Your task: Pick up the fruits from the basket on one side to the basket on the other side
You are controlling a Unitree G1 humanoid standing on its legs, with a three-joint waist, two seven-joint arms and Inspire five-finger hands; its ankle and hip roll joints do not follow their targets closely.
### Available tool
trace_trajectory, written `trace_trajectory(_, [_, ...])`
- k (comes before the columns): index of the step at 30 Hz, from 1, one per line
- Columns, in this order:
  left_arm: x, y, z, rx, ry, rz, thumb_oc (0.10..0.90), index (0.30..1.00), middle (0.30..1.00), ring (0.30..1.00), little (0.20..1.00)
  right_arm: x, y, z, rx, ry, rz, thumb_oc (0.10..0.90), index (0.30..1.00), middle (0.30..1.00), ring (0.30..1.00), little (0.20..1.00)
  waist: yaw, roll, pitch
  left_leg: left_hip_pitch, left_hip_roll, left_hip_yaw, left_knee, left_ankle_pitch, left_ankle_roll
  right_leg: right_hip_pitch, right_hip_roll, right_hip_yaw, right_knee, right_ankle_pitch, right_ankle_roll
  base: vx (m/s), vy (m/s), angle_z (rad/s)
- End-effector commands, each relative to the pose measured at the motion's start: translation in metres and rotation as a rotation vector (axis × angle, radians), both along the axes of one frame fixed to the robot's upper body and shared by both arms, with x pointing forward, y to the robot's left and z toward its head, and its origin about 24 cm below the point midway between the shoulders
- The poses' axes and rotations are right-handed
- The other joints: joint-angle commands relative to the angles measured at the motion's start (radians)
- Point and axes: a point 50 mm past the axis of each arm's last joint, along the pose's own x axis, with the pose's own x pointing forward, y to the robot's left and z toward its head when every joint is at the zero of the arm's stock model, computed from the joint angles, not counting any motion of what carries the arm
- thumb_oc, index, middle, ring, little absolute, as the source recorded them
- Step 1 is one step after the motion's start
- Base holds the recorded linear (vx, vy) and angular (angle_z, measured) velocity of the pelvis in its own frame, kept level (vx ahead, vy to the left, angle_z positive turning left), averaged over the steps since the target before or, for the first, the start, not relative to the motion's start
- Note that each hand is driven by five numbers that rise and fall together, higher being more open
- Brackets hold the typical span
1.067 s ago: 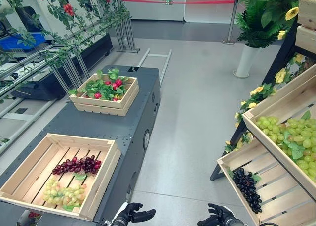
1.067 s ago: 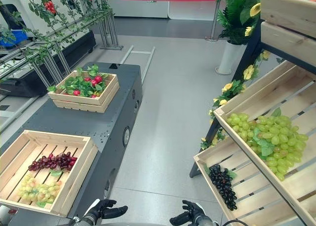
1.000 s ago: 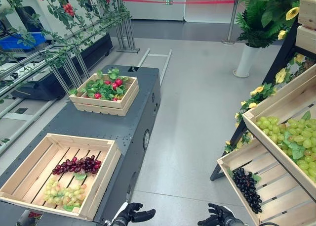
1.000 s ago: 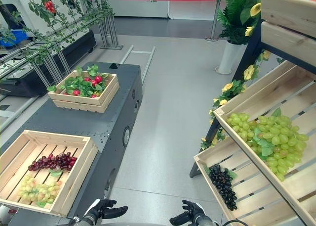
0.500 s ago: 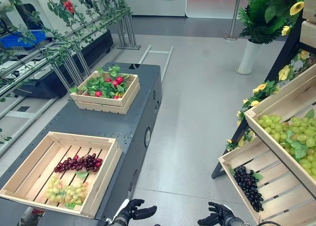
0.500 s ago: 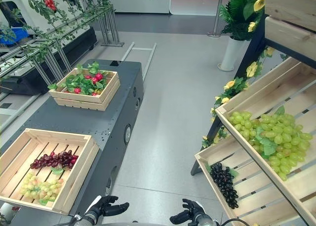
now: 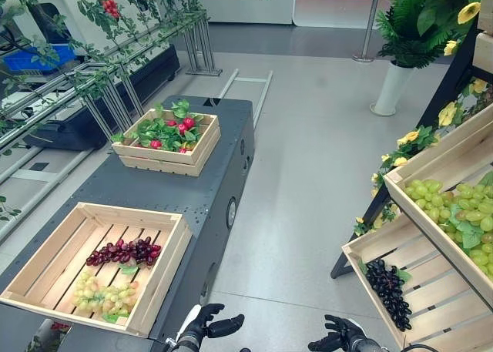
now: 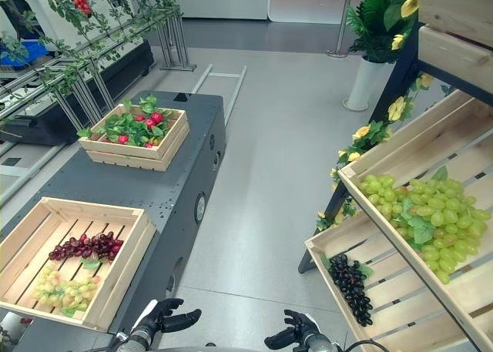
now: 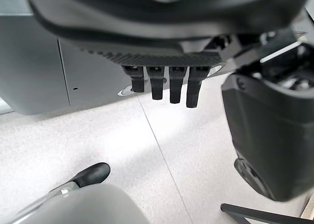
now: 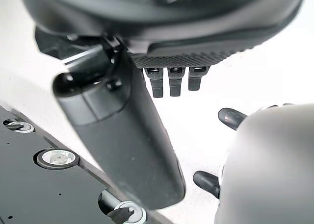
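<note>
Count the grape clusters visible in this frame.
4. The near left crate holds red grapes and pale green grapes; the upper shelf crate holds a green heap, the lower shelf crate black grapes. The heap may contain several bunches.

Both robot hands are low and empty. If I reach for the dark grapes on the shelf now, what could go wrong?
1. The dark grapes lie in a tilted crate, below the front board of the crate holding green grapes. The right robot hand might knock that board on the way in.
2. Floor lies between that crate and the table, so a loosely held bunch could drop there.
</note>
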Motion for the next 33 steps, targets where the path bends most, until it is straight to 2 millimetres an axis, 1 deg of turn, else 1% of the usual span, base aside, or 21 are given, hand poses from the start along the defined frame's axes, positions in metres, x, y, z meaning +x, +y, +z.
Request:
trace_trajectory(1, [0.041, -0.025, 0.016, -0.042, -0.188, -0.097, 0.800, 0.900, 0.900, 0.900, 0.900, 0.035, 0.012, 0.011, 0.069, -0.102, 0.066, 0.800, 0.900, 0.900, 0.900, 0.900, 0.020, -0.021, 0.042, 0.056, -0.050, 0.068, 0.022, -0.125, -0.011, 0.038, 0.002, 0.005, 0.006, -0.064, -0.017, 0.03, 0.180, 0.05])
trace_trajectory(2, [0.047, -0.025, 0.019, -0.057, -0.218, -0.080, 0.800, 0.900, 0.900, 0.900, 0.900, 0.036, 0.010, 0.012, 0.060, -0.118, 0.054, 0.800, 0.900, 0.900, 0.900, 0.900, 0.017, -0.019, 0.057, 0.021, -0.051, 0.105, 0.074, -0.127, -0.020, 0.034, -0.015, -0.023, 0.023, -0.062, -0.017, 0.02, 0.185, 0.13])
trace_trajectory(3, [0.047, -0.025, 0.019, -0.057, -0.219, -0.081, 0.800, 0.900, 0.900, 0.900, 0.900, 0.036, 0.010, 0.012, 0.059, -0.119, 0.056, 0.800, 0.900, 0.900, 0.900, 0.900, 0.016, -0.019, 0.057, 0.018, -0.051, 0.106, 0.077, -0.127, -0.020, 0.033, -0.016, -0.025, 0.024, -0.062, -0.017, 0.04, 0.339, 0.45])
trace_trajectory(4, [0.057, -0.031, 0.025, -0.068, -0.255, -0.162, 0.800, 0.900, 0.900, 0.900, 0.900, 0.037, 0.005, 0.014, 0.037, -0.152, -0.018, 0.800, 0.900, 0.900, 0.900, 0.900, 0.008, -0.009, 0.072, 0.001, -0.028, 0.202, 0.061, -0.109, -0.042, 0.038, -0.038, -0.075, 0.046, -0.076, -0.008, 0.04, 0.232, 0.61])
trace_trajectory(6, [0.064, -0.039, 0.030, -0.076, -0.300, -0.233, 0.800, 0.900, 0.900, 0.900, 0.900, 0.046, -0.002, 0.019, 0.028, -0.205, -0.097, 0.800, 0.900, 0.900, 0.900, 0.900, 0.005, -0.003, 0.090, -0.032, -0.002, 0.251, 0.028, -0.067, -0.061, 0.031, -0.059, -0.102, 0.072, -0.093, -0.002, 0.02, 0.326, 1.15])
trace_trajectory(9, [0.068, -0.041, 0.034, -0.079, -0.363, -0.202, 0.800, 0.900, 0.900, 0.900, 0.900, 0.055, -0.002, 0.022, 0.021, -0.234, -0.145, 0.800, 0.900, 0.900, 0.900, 0.900, 0.018, 0.001, 0.092, -0.023, -0.022, 0.208, 0.014, -0.076, -0.033, 0.015, -0.088, -0.100, 0.124, -0.111, 0.014, 0.12, 0.373, 1.12])
trace_trajectory(10, [0.074, -0.042, 0.041, -0.075, -0.437, -0.231, 0.800, 0.900, 0.900, 0.900, 0.900, 0.057, -0.001, 0.023, 0.030, -0.252, -0.168, 0.800, 0.900, 0.900, 0.900, 0.900, 0.023, 0.004, 0.090, -0.014, -0.026, 0.217, 0.012, -0.088, -0.010, -0.007, -0.123, -0.120, 0.233, -0.149, 0.027, 0.13, 0.275, 0.53])
trace_trajectory(12, [0.079, -0.042, 0.047, -0.087, -0.485, -0.246, 0.800, 0.900, 0.900, 0.900, 0.900, 0.056, -0.001, 0.024, 0.036, -0.270, -0.174, 0.800, 0.900, 0.900, 0.900, 0.900, 0.025, 0.004, 0.091, -0.011, -0.037, 0.220, 0.012, -0.090, 0.006, -0.049, -0.159, -0.130, 0.363, -0.146, 0.037, 0.16, 0.317, 0.35])
trace_trajectory(13, [0.083, -0.043, 0.052, -0.094, -0.527, -0.257, 0.800, 0.900, 0.900, 0.900, 0.900, 0.056, -0.002, 0.025, 0.039, -0.291, -0.169, 0.800, 0.900, 0.900, 0.900, 0.900, 0.021, 0.007, 0.099, -0.008, -0.050, 0.214, 0.014, -0.093, 0.019, -0.115, -0.198, -0.109, 0.536, -0.102, 0.048, 0.18, 0.311, 0.21])
trace_trajectory(14, [0.086, -0.044, 0.057, -0.095, -0.568, -0.269, 0.800, 0.900, 0.900, 0.900, 0.900, 0.057, -0.002, 0.027, 0.044, -0.318, -0.165, 0.800, 0.900, 0.900, 0.900, 0.900, 0.015, 0.008, 0.111, -0.007, -0.058, 0.210, 0.022, -0.102, 0.029, -0.174, -0.211, -0.083, 0.651, -0.079, 0.049, 0.17, 0.249, 0.14])
trace_trajectory(15, [0.090, -0.044, 0.063, -0.086, -0.607, -0.285, 0.800, 0.900, 0.900, 0.900, 0.900, 0.060, -0.001, 0.031, 0.058, -0.348, -0.164, 0.800, 0.900, 0.900, 0.900, 0.900, 0.011, 0.009, 0.124, -0.007, -0.060, 0.204, 0.026, -0.108, 0.035, -0.213, -0.211, -0.063, 0.698, -0.068, 0.045, 0.13, 0.105, 0.32])
trace_trajectory(16, [0.093, -0.043, 0.066, -0.081, -0.628, -0.293, 0.800, 0.900, 0.900, 0.900, 0.900, 0.063, 0.000, 0.033, 0.070, -0.370, -0.168, 0.800, 0.900, 0.900, 0.900, 0.900, 0.008, 0.009, 0.131, -0.007, -0.060, 0.199, 0.024, -0.110, 0.037, -0.234, -0.202, -0.047, 0.696, -0.066, 0.043, 0.13, -0.020, 0.51])
trace_trajectory(17, [0.103, -0.042, 0.077, -0.076, -0.683, -0.310, 0.800, 0.900, 0.900, 0.900, 0.900, 0.071, 0.001, 0.038, 0.101, -0.416, -0.184, 0.800, 0.900, 0.900, 0.900, 0.900, -0.004, 0.012, 0.145, -0.007, -0.054, 0.178, 0.014, -0.110, 0.034, -0.272, -0.153, -0.004, 0.631, -0.068, 0.041, 0.10, -0.081, 0.60])
trace_trajectory(18, [0.109, -0.042, 0.082, -0.077, -0.707, -0.313, 0.800, 0.900, 0.900, 0.900, 0.900, 0.075, 0.001, 0.041, 0.111, -0.438, -0.188, 0.800, 0.900, 0.900, 0.900, 0.900, -0.010, 0.014, 0.151, -0.010, -0.050, 0.168, 0.012, -0.112, 0.031, -0.280, -0.135, 0.011, 0.579, -0.073, 0.038, 0.05, -0.149, 0.61])
trace_trajectory(19, [0.121, -0.042, 0.094, -0.084, -0.764, -0.307, 0.800, 0.900, 0.900, 0.900, 0.900, 0.084, 0.001, 0.046, 0.118, -0.476, -0.186, 0.800, 0.900, 0.900, 0.900, 0.900, -0.017, 0.023, 0.158, -0.029, -0.035, 0.158, 0.011, -0.104, 0.029, -0.292, -0.108, 0.025, 0.461, -0.058, 0.020, 0.01, -0.168, 0.69])
trace_trajectory(21, [0.135, -0.044, 0.107, -0.095, -0.830, -0.296, 0.800, 0.900, 0.900, 0.900, 0.900, 0.094, 0.001, 0.052, 0.119, -0.510, -0.187, 0.800, 0.900, 0.900, 0.900, 0.900, -0.033, 0.023, 0.167, -0.046, -0.034, 0.131, 0.009, -0.112, 0.030, -0.304, -0.079, 0.085, 0.290, -0.017, 0.028, 0.02, -0.195, 0.84])
trace_trajectory(22, [0.143, -0.049, 0.117, -0.093, -0.890, -0.319, 0.800, 0.900, 0.900, 0.900, 0.900, 0.101, -0.001, 0.056, 0.119, -0.528, -0.192, 0.800, 0.900, 0.900, 0.900, 0.900, -0.050, 0.018, 0.168, -0.067, -0.041, 0.100, 0.009, -0.120, 0.035, -0.316, -0.050, 0.152, 0.172, 0.025, 0.035, 0.05, -0.272, 0.76])
trace_trajectory(23, [0.146, -0.053, 0.121, -0.091, -0.918, -0.357, 0.800, 0.900, 0.900, 0.900, 0.900, 0.102, -0.002, 0.056, 0.109, -0.530, -0.208, 0.800, 0.900, 0.900, 0.900, 0.900, -0.057, 0.015, 0.162, -0.084, -0.046, 0.065, 0.009, -0.122, 0.041, -0.312, -0.030, 0.194, 0.161, 0.010, 0.029, 0.08, -0.283, 0.82])
trace_trajectory(27, [0.137, -0.052, 0.122, -0.020, -1.000, -0.367, 0.800, 0.900, 0.900, 0.900, 0.900, 0.085, -0.002, 0.047, 0.099, -0.465, -0.201, 0.800, 0.900, 0.900, 0.900, 0.900, -0.045, 0.005, 0.128, -0.077, -0.033, 0.060, 0.009, -0.098, 0.027, -0.229, -0.038, 0.137, 0.139, -0.007, 0.026, 0.26, -0.204, 1.24])
trace_trajectory(29, [0.137, -0.047, 0.129, 0.005, -1.066, -0.332, 0.800, 0.900, 0.900, 0.900, 0.900, 0.079, -0.005, 0.045, 0.092, -0.452, -0.197, 0.800, 0.900, 0.900, 0.900, 0.900, -0.042, 0.002, 0.115, -0.068, -0.029, 0.057, 0.009, -0.093, 0.021, -0.192, -0.036, 0.126, 0.118, -0.015, 0.018, 0.28, -0.095, 0.60])
trace_trajectory(33, [0.158, -0.013, 0.191, 0.084, -1.332, -0.242, 0.800, 0.900, 0.900, 0.900, 0.900, 0.084, -0.024, 0.055, 0.076, -0.492, -0.226, 0.800, 0.900, 0.900, 0.900, 0.900, -0.019, 0.008, 0.117, -0.094, -0.023, 0.036, 0.041, -0.085, 0.000, -0.174, -0.048, 0.093, 0.116, -0.036, 0.003, 0.13, 0.008, -0.07])
